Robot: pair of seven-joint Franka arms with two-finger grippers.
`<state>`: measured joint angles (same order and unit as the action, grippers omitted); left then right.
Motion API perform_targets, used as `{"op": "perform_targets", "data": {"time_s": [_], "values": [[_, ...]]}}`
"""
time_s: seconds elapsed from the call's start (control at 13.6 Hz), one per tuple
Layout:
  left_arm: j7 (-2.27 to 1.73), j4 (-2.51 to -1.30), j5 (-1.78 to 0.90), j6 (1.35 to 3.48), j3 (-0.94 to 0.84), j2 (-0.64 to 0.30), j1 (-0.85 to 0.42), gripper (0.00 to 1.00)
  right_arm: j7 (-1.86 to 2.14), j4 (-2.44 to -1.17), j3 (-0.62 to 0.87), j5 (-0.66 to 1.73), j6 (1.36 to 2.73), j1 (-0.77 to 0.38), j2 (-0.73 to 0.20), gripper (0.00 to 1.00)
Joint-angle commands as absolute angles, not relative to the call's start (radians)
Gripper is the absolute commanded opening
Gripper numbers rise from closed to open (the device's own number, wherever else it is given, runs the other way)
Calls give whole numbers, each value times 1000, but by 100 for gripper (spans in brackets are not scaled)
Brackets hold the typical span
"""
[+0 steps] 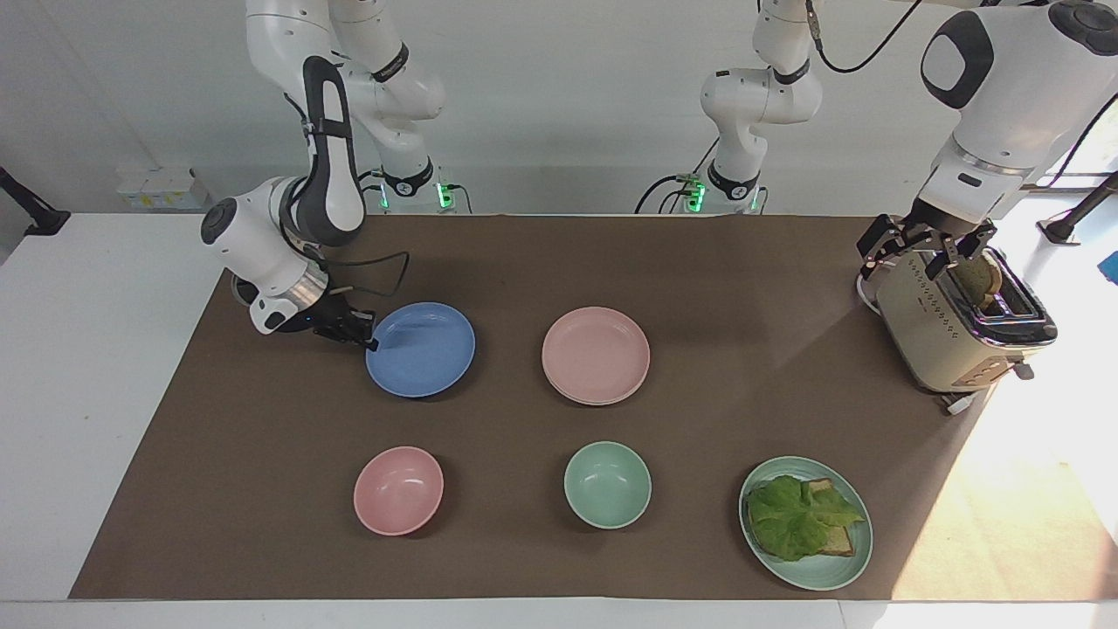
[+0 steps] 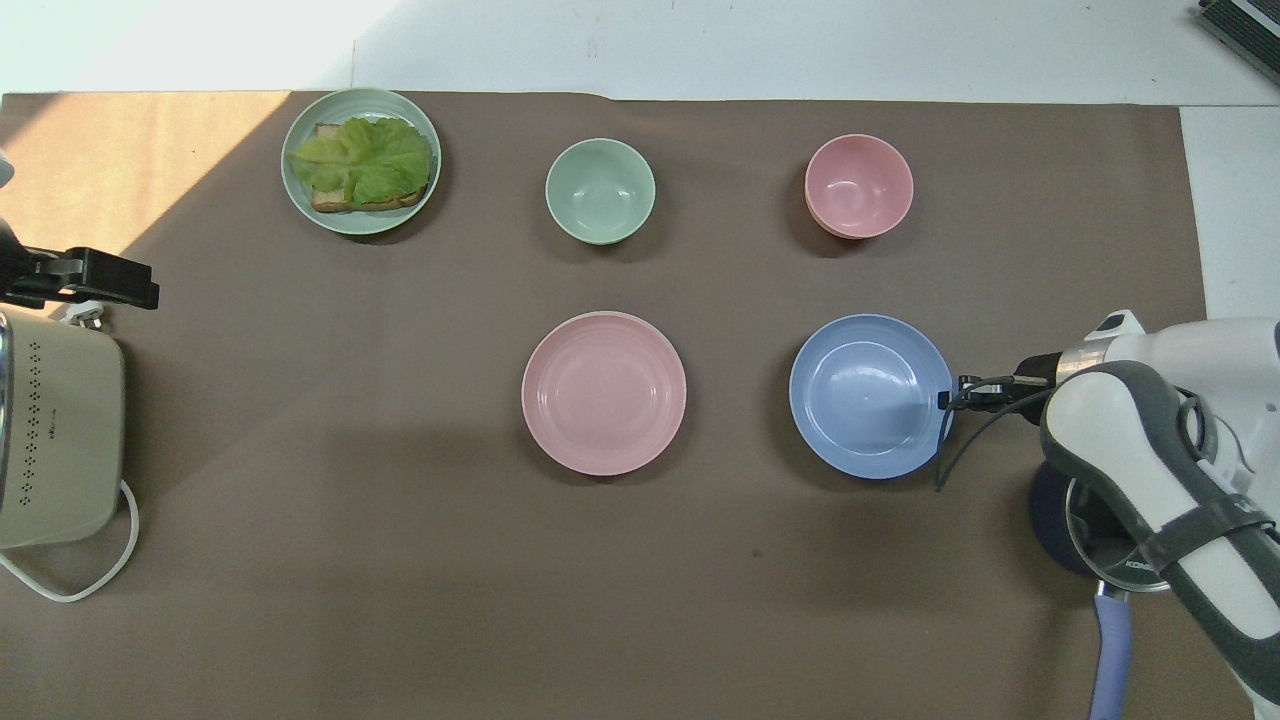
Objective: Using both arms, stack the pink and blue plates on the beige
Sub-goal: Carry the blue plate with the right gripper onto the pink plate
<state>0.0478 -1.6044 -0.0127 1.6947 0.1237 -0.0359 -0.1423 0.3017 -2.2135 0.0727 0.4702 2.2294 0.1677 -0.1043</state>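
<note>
My right gripper (image 1: 370, 342) (image 2: 948, 399) is shut on the rim of the blue plate (image 1: 424, 349) (image 2: 868, 395), at the edge toward the right arm's end of the table. That plate is tipped slightly, held edge up, and casts a shadow on the brown mat. Beside it, at mid-table, lies the pink plate (image 1: 596, 352) (image 2: 604, 392), and a thin pale rim of the beige plate (image 1: 587, 401) shows beneath it. Over the toaster (image 1: 956, 328) my left gripper (image 1: 926, 247) (image 2: 90, 279) waits, open and holding nothing.
Farther from the robots stand a pink bowl (image 1: 398, 489), a green bowl (image 1: 607, 484) and a mint plate (image 1: 825, 572) with lettuce and toast. A slice of bread sticks out of the toaster. Two smaller arms (image 1: 742, 131) stand at the table's robot end.
</note>
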Motion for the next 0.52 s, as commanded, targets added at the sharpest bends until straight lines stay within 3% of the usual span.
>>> {"op": "perform_targets", "data": {"time_s": [0.0,0.15,0.44], "values": [[55,-1615,-15,1697,117,-29,-132,100,182,-2113,80,453,2093,114,-51,0],[55,-1615,-15,1697,117,-29,-130,100,25,-2050,81,448,2106,17,-70,0],[55,-1615,-15,1697,117,-29,-130,100,-279,-2023,92,348,2259,-173,-130,0]]}}
